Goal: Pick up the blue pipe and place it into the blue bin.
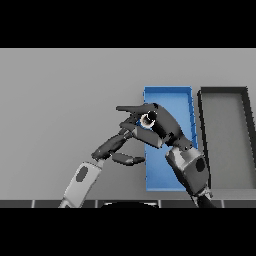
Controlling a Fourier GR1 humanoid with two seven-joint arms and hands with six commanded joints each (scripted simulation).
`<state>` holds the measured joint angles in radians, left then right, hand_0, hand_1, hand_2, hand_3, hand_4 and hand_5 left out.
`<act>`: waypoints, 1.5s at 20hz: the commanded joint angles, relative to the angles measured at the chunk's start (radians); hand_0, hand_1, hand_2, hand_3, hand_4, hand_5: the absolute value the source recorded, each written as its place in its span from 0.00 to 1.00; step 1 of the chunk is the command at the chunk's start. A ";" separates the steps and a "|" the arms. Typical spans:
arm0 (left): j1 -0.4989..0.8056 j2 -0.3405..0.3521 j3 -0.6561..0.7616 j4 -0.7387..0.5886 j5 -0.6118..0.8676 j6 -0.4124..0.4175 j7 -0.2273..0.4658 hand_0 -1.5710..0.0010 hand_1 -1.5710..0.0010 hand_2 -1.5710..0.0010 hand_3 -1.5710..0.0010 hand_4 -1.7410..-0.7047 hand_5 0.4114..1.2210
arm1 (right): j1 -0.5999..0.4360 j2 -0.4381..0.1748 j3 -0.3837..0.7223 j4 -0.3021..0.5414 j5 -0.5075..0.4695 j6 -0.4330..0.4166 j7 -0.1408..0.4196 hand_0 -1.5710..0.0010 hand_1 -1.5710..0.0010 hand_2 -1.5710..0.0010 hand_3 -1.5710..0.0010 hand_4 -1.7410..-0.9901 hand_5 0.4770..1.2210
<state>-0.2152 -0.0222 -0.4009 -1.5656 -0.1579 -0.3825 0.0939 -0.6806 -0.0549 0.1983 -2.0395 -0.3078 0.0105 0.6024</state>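
Over the left edge of the one shallow blue rectangular bin [167,95] on the grey counter [60,100], the right robot hand [162,125] curls around a single pipe [147,119], only its ringed end showing. The left robot hand [122,145] hovers just beside it, fingers loosely extended. One dark grey bin [202,130] sits right.

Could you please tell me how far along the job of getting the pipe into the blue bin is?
The pick-up looks done: the right hand is curled round a small ring-ended object, presumably the pipe, at the left edge of the shallow blue rectangular bin. The left hand hovers open beside it. Release remains.
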 commanded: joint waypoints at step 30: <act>0.037 0.028 -0.011 -0.050 -0.004 0.003 0.026 1.00 1.00 1.00 1.00 0.82 0.01 | 0.710 -0.479 -0.059 0.010 -0.072 -0.558 0.007 0.00 0.00 0.00 0.20 0.00 1.00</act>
<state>-0.1785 0.0056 -0.4124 -1.6153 -0.1622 -0.3790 0.1214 0.0297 -0.5344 0.1393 -2.0288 -0.3807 -0.5460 0.6097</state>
